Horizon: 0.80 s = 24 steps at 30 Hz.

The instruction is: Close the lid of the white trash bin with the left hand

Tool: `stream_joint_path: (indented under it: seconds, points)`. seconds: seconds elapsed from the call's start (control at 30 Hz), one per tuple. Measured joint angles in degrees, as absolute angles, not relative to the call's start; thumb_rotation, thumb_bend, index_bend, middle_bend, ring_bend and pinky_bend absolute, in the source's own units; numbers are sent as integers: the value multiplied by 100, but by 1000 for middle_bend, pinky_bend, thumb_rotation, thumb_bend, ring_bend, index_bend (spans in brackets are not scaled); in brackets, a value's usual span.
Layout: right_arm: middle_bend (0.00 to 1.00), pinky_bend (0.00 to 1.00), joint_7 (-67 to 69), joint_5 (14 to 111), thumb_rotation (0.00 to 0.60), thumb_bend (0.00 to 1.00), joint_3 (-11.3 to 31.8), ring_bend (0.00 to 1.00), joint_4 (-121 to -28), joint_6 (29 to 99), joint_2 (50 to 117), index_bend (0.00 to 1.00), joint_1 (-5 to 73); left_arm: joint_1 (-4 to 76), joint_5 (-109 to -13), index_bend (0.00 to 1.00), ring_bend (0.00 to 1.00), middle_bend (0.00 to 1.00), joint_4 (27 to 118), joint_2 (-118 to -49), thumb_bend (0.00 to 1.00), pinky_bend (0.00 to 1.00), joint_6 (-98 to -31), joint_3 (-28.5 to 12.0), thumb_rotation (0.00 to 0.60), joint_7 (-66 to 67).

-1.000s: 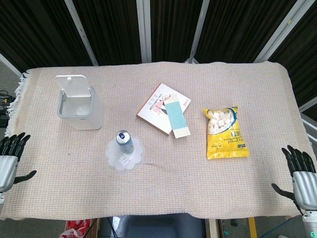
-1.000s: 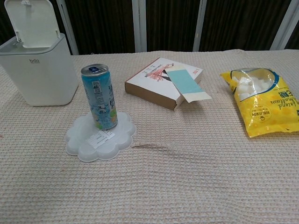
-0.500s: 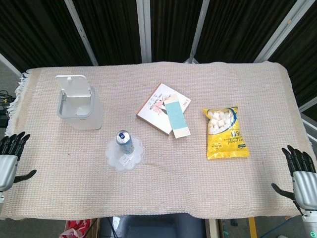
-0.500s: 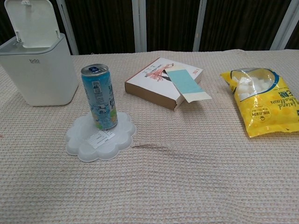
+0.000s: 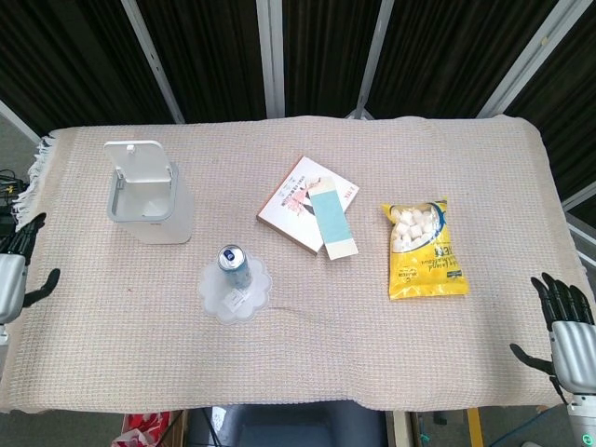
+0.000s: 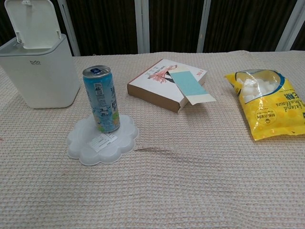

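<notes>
The white trash bin (image 5: 149,203) (image 6: 41,71) stands at the table's far left, its lid (image 5: 140,163) (image 6: 37,22) tipped up and back so the bin's mouth is uncovered. My left hand (image 5: 13,272) hovers at the table's left edge, fingers spread and holding nothing, well to the left of the bin and nearer me. At the near right corner my right hand (image 5: 564,329) is open too, fingers apart. Neither hand shows in the chest view.
A blue drink can (image 5: 233,264) (image 6: 102,98) stands on a clear scalloped plastic tray (image 5: 235,291) (image 6: 102,140) right of the bin. A book (image 5: 310,215) (image 6: 167,83) lies mid-table. A yellow snack bag (image 5: 423,248) (image 6: 266,102) lies to the right.
My left hand has risen and shifted farther along the table's left edge, toward the bin's side. The right hand, the bin and its lid have not moved.
</notes>
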State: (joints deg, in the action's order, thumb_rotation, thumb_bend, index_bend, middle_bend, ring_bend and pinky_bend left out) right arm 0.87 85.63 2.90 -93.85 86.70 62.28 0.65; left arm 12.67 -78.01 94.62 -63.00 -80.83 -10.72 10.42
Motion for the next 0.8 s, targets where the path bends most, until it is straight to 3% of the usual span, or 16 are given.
stream_joint_path:
  seconds: [0.1,0.23,0.53,0.8]
  points:
    - [0,0,86,8518,600,152,298,0,-9405,8624,6235,0,76,1540,-7626,0,667,633,9433,-6321,416,876,-7897,-1297,600,1229]
    - [0,0,57,8460,600,152,311,0,-9448,8563,6249,0,98,1947,-7225,0,788,829,9410,-6326,442,949,-7517,-1627,600,1512]
    - [0,0,127,8356,600,152,345,0,-9518,8488,6229,0,119,2837,-5764,0,870,949,9518,-6141,658,1000,-6284,-2194,600,2031]
    - [0,0,196,8288,600,151,367,0,-9526,8391,6224,0,159,3743,-4061,0,885,971,9556,-5944,739,1000,-5454,-2462,600,2675]
